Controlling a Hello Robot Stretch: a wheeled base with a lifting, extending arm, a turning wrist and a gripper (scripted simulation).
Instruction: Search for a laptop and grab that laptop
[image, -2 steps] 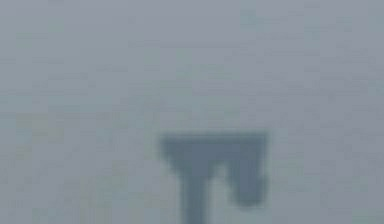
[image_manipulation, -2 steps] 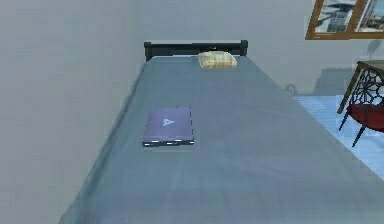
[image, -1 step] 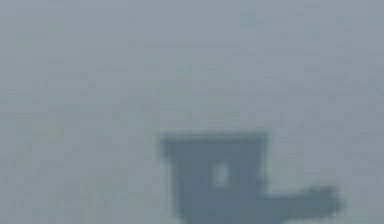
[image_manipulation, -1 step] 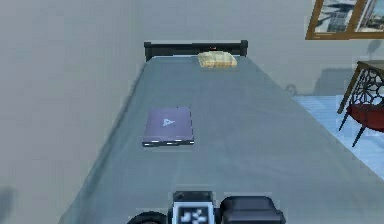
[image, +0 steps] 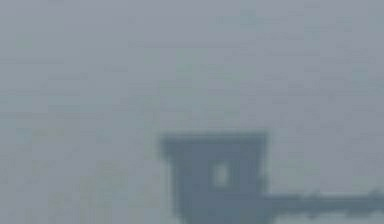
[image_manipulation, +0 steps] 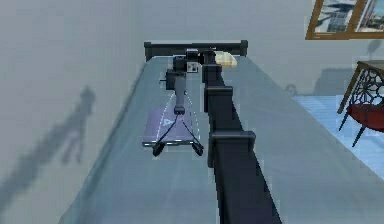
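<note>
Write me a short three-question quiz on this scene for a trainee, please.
1. True or false: the arm reaches over the bed.
2. What hangs on the wall? A) picture B) clock C) mirror
3. Can you tell whether the claw holds the flat grey thing?
Key: 1 true; 2 A; 3 no, that thing lies on the bed at the claw.

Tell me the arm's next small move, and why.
Probably lower the arm slightly. The gripper shows at a flat pale slab, likely the laptop, lying on the bed; I cannot tell whether it holds anything, so settling onto the slab before lifting seems sensible.
</note>
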